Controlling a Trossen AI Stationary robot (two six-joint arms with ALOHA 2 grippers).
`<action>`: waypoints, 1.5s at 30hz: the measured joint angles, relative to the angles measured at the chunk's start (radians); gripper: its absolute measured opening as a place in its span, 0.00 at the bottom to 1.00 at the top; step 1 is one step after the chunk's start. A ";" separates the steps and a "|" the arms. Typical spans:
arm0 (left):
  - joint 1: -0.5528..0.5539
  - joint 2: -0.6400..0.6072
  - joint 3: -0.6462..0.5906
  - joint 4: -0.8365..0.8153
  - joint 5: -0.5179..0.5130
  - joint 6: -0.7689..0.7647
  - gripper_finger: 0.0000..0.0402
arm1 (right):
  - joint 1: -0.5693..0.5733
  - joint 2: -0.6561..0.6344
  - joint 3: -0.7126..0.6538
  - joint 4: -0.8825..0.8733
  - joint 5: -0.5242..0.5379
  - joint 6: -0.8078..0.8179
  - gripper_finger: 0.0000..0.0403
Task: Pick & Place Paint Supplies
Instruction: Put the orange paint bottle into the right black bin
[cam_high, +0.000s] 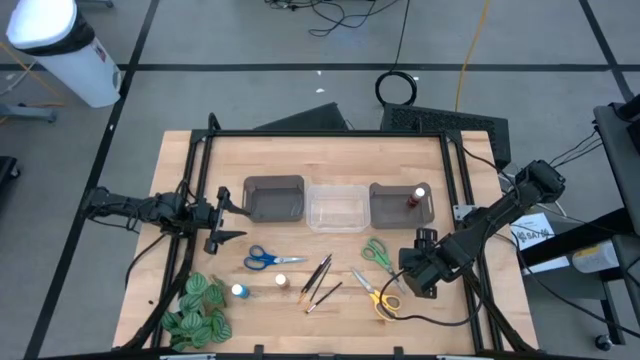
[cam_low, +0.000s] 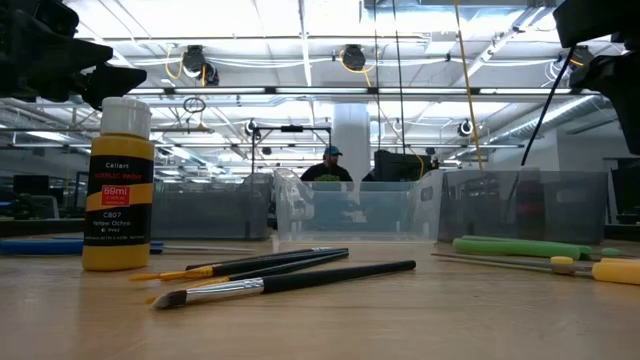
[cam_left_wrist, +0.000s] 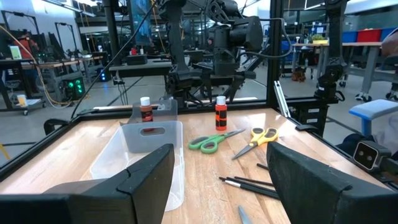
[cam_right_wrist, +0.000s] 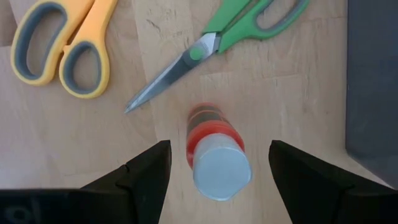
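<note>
Inside the right grey bin (cam_high: 388, 206), one white-capped paint bottle (cam_high: 411, 199); both arms' jaws wide, holding nothing.

In the high view the right gripper (cam_high: 418, 268) covers the orange paint bottle (cam_right_wrist: 214, 154) beneath it, so the bottle cannot be seen there; the right wrist view cuts off the green scissors (cam_right_wrist: 249, 25) at the handle loops and the yellow scissors (cam_right_wrist: 62, 46) at the blades; the low view cuts the yellow scissors off at its right edge, and shows only the head and shoulders of a person (cam_low: 331, 165) behind the clear bin (cam_low: 350, 210).
</note>
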 joint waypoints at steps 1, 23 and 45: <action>0.000 0.000 0.000 0.000 0.000 0.000 0.67 | 0.000 0.000 0.000 0.000 0.000 0.000 0.63; 0.000 0.000 0.000 0.000 0.000 0.000 0.67 | 0.000 0.000 0.000 -0.004 -0.001 -0.003 0.47; 0.000 0.000 0.000 0.000 0.000 0.000 0.67 | 0.000 0.000 0.001 -0.003 -0.027 -0.007 0.30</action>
